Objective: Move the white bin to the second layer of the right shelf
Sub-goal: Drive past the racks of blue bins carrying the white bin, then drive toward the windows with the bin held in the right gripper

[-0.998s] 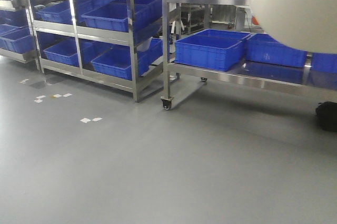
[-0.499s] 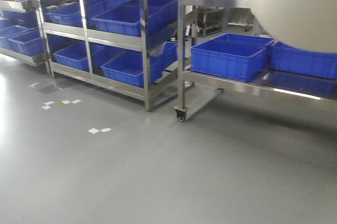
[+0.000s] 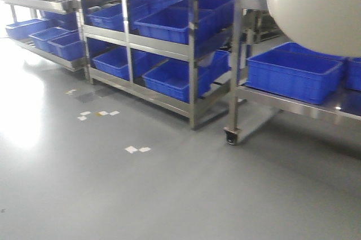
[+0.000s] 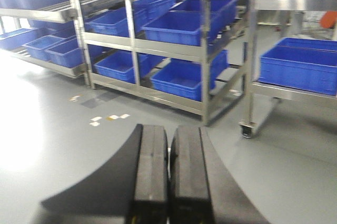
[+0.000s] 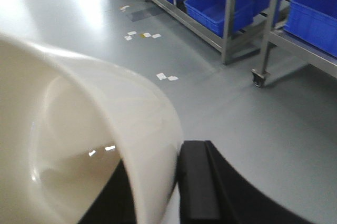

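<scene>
- Up at the top right of the front view hangs the white bin (image 3: 321,9), lifted clear of the grey floor (image 3: 141,195). Its smooth rounded base faces the camera and its edges are cut off by the frame.
- From the right wrist view, the right claw (image 5: 152,197) is clamped on the bin's rim wall. One black finger (image 5: 197,187) lies against the outside of the wall. A second dark shape, probably the other finger, sits just inside the mouth, though the frame edge cuts it short.
- The bin's mouth is tipped towards that wrist camera, so its glossy cream inside shows.
- The left claw (image 4: 168,171) is pointed forward over the floor, its two black fingers (image 4: 150,171) pressed together with nothing between them.
- Ahead stands a steel rack (image 3: 193,82) with several levels carrying blue crates (image 3: 169,23). More crates sit on a further rack at far left.
- Right of the rack is a wheeled steel cart (image 3: 235,54) on a caster (image 3: 231,137), with another blue crate resting on its lower shelf. In the front view the bin appears above that crate.
- Small white tape marks (image 3: 137,150) dot the floor in front of the rack.
</scene>
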